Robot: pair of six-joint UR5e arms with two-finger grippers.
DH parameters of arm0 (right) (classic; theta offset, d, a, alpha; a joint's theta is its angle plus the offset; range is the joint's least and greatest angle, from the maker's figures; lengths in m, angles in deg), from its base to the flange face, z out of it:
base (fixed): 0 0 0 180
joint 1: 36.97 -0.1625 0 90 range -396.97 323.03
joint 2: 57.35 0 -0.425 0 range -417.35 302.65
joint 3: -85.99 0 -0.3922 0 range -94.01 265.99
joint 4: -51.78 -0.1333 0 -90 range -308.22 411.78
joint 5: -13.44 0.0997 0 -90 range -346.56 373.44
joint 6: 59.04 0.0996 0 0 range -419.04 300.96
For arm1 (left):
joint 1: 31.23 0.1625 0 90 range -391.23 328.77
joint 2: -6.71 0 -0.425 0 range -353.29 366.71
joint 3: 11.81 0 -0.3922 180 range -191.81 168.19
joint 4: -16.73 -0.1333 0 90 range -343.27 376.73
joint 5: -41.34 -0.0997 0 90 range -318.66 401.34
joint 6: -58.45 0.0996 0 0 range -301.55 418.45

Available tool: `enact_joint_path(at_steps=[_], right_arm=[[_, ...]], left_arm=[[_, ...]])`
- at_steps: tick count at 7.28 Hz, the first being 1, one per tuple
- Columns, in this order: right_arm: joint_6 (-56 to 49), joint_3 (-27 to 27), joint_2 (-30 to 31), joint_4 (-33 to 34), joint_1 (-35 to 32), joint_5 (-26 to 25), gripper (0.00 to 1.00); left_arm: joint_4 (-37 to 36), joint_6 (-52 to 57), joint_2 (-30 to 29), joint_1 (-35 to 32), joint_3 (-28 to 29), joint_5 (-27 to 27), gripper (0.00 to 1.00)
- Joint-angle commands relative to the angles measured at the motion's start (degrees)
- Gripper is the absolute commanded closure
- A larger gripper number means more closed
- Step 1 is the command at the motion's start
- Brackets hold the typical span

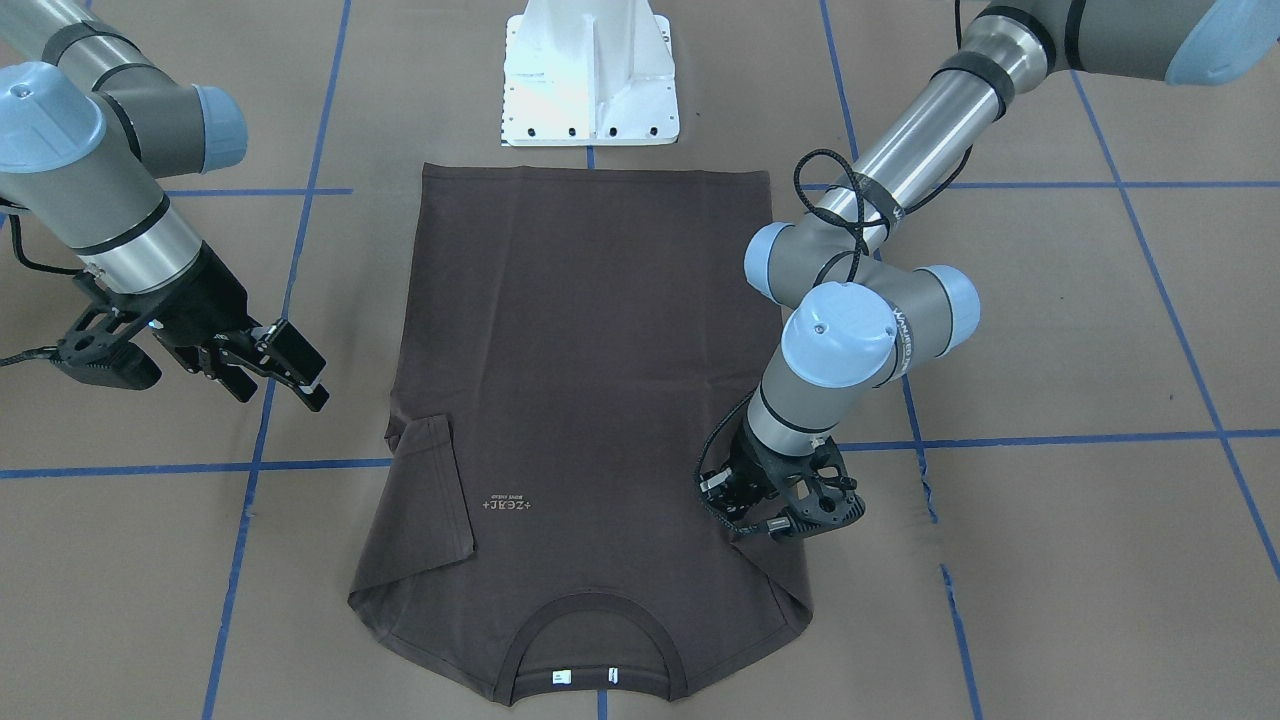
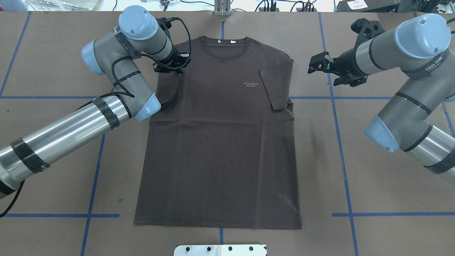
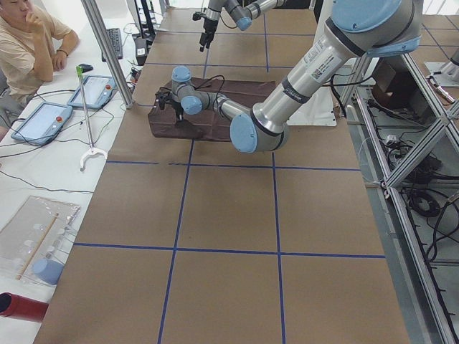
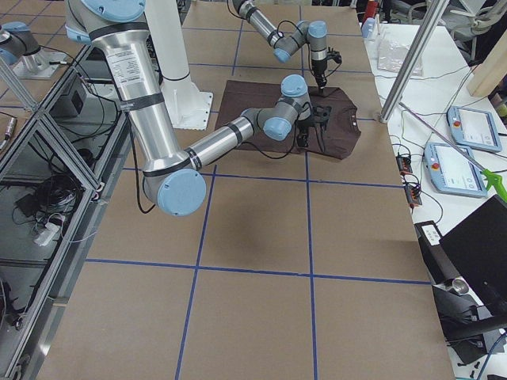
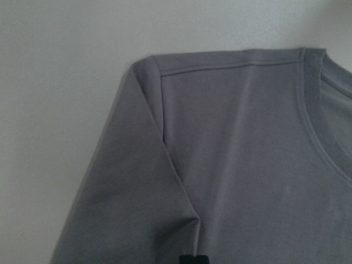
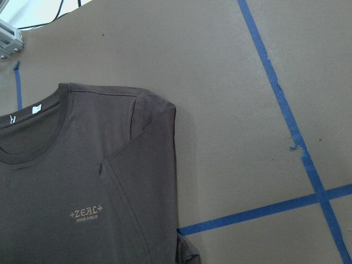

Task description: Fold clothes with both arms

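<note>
Shirt check: dark brown T-shirt lies flat, front up, on the brown counter. Its hem is toward my white base and its collar is on the far side. White neck tags show inside the collar. Pale chest lettering sits on my right half of the chest. The right sleeve is folded inward onto the body, just beside the lettering.

My left arm reaches across the shirt's left edge, wrist pointing down at the left sleeve area near the shoulder. Its jaws are down at the cloth. My left wrist view shows the shoulder seam close up, with creases running to a black tip at the bottom edge. These jaws are clamped on fabric.

My right arm is off the shirt's right side, above bare counter near the folded sleeve and not touching it. Its jaws are apart, with nothing between them.

Blue tape lines grid the counter. A seated person is at the side bench, with tablets lying there.
</note>
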Motion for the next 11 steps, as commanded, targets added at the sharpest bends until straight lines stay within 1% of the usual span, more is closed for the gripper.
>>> enact_joint_path(at_steps=[1, 2, 3, 4, 5, 6, 7, 8, 9, 10, 11], right_arm=[[2.4, -0.9, -0.6, 0.5, 1.0, -0.9, 0.0], [4.6, -1.9, -0.2, 0.6, 3.9, -2.6, 0.0], [10.0, -5.1, 1.2, 0.8, 6.3, -3.1, 0.0], [14.7, -10.4, 4.9, 2.1, 10.8, -3.8, 0.0], [16.2, -16.0, 6.9, 8.2, 17.0, -8.9, 0.01], [17.8, -20.3, 7.1, 17.7, 23.0, -12.4, 0.02], [27.1, -22.7, 7.0, 20.8, 29.7, -19.8, 0.03], [30.4, -23.2, 6.9, 21.2, 36.1, -24.6, 0.05], [34.3, -23.4, 7.8, 22.0, 41.6, -29.6, 0.13], [40.4, -23.4, 7.8, 25.5, 46.4, -34.0, 0.18], [43.8, -23.3, 8.0, 28.0, 49.6, -36.6, 0.23]], left_arm=[[-0.2, -0.2, 1.0, 0.1, -4.6, 0.3, 0.39], [-0.3, -1.7, 4.9, 0.4, -11.7, 0.4, 0.39], [-0.3, -2.5, 11.4, 2.0, -20.5, 0.4, 0.38], [-0.3, -2.6, 14.6, 2.3, -26.6, 0.4, 0.38], [-0.4, -2.6, 17.2, 2.4, -29.9, 0.6, 0.37], [0.2, -1.9, 18.6, 2.4, -30.1, 3.4, 0.34], [-0.3, -1.9, 19.0, 2.5, -29.8, 6.8, 0.3], [-0.1, -2.1, 19.3, 2.5, -30.0, 7.1, 0.3], [0.1, -2.1, 19.4, 2.6, -29.7, 7.0, 0.3], [0.1, -2.2, 20.1, 2.5, -30.1, 6.7, 0.3], [0.2, -2.2, 20.2, 2.4, -30.1, 6.5, 0.3]])
